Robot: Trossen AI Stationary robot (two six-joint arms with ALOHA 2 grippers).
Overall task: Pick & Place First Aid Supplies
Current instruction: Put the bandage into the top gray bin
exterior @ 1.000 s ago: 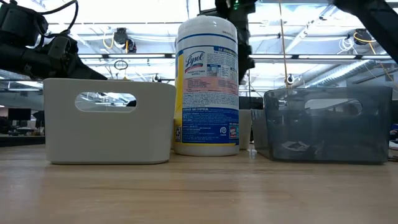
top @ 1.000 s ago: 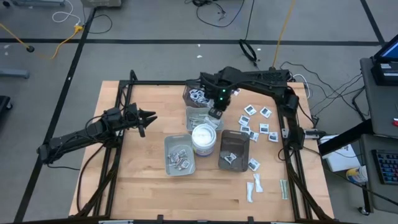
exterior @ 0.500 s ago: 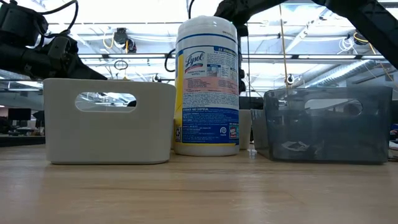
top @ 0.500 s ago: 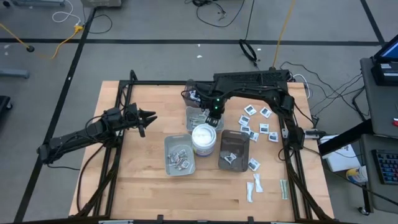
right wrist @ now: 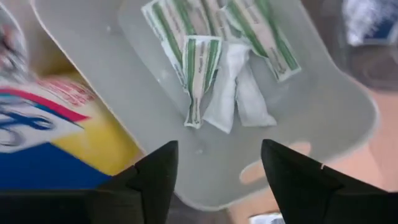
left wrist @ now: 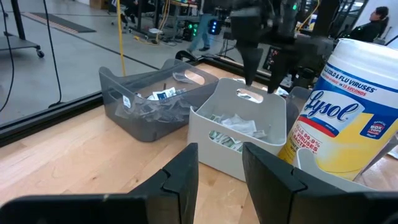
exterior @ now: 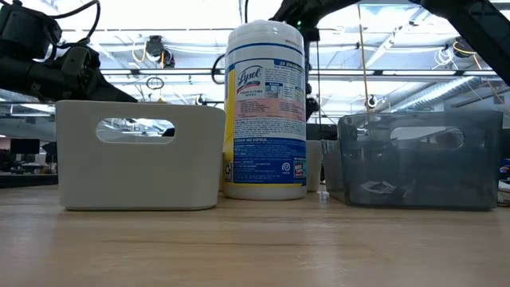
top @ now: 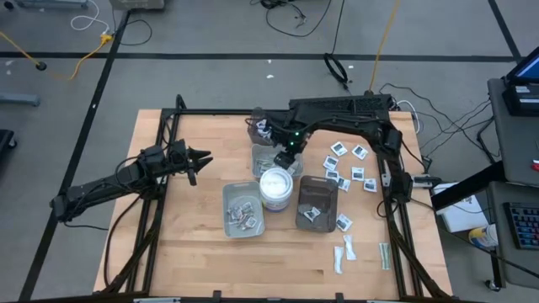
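A: Wooden table (top: pixel 194 244), cables on the floor around it. Which step?

B: Drop-off. The right gripper (right wrist: pixel 217 171) hangs wide and empty over the pale tray (right wrist: pixel 323 124); green-striped packets (right wrist: pixel 198 74) lie inside.

A: Next?

B: Probably the loose packets (top: pixel 347 164). The left gripper (left wrist: pixel 219 171) waits half-open, empty.

The right gripper (top: pixel 279 155) has swung over the white tray (right wrist: pixel 336 118) — jaws now parted, empty.

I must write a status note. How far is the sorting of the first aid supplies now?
Done: strips lie in the pale tray. In hand: the right gripper is open over that tray, holding nothing. Left: square packets and strips remain on the table.
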